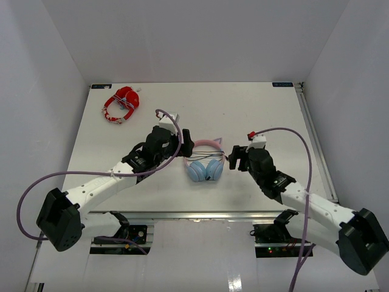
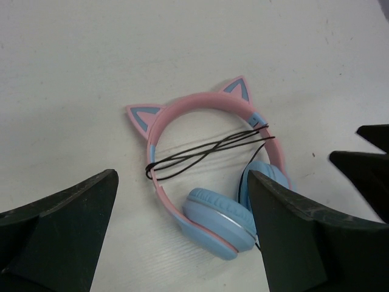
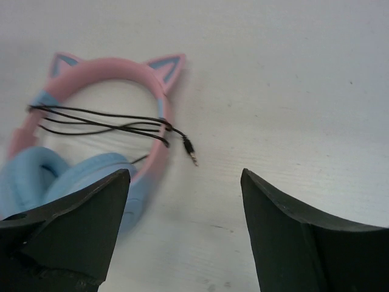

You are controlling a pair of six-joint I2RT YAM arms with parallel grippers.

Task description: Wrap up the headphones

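The headphones (image 1: 204, 162) lie flat mid-table: pink cat-ear headband, light blue ear cups, thin black cable (image 2: 209, 151) looped several times across the headband. The cable's plug (image 3: 191, 151) rests on the table by the right band side. My left gripper (image 1: 186, 141) is open and empty just left of the headband; in the left wrist view (image 2: 182, 231) the ear cups (image 2: 219, 222) lie between its fingers. My right gripper (image 1: 233, 159) is open and empty just right of the headphones; the right wrist view (image 3: 185, 228) shows bare table between its fingers.
Red-and-white headphones (image 1: 122, 104) lie at the far left of the white table (image 1: 255, 115). A metal rail (image 1: 206, 214) runs along the near edge between the arm bases. White walls enclose the table on three sides.
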